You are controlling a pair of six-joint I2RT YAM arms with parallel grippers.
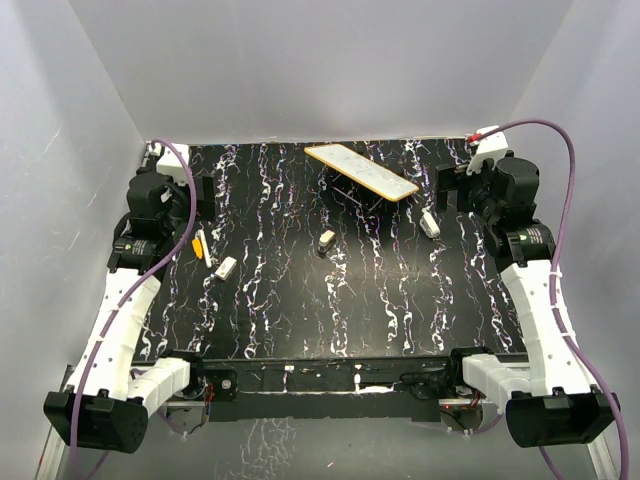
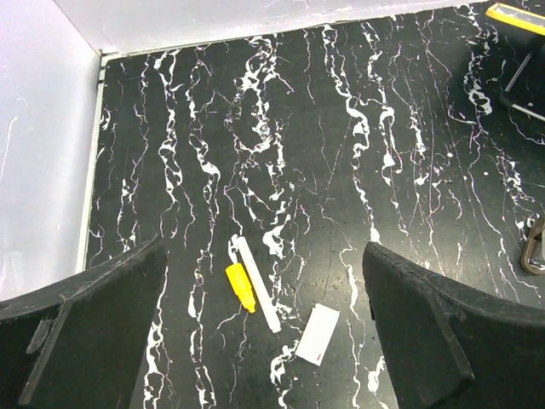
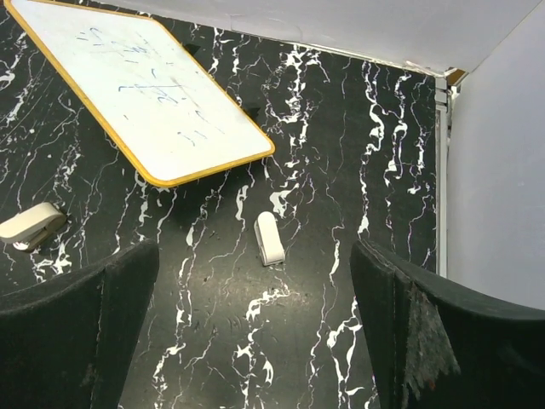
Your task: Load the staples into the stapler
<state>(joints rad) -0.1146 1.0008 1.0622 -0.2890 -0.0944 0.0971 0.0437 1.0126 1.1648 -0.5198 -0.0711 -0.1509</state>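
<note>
While left claw (image 2: 264, 256) & right claw (image 3: 254, 249) hang spread & empty, stapler (image 1: 327, 240) lies ungripped just in front of board (image 1: 360, 170), so prob nothing loaded yet

Black marbled table (image 1: 300, 320) — stapler (image 1: 326, 240), orange pen (image 1: 200, 245).

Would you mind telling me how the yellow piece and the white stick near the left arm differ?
The yellow piece is short, stubby and tapers to a tip; the white stick is long, thin and even in width. Both lie flat on the table, side by side, slanted alike.
</note>
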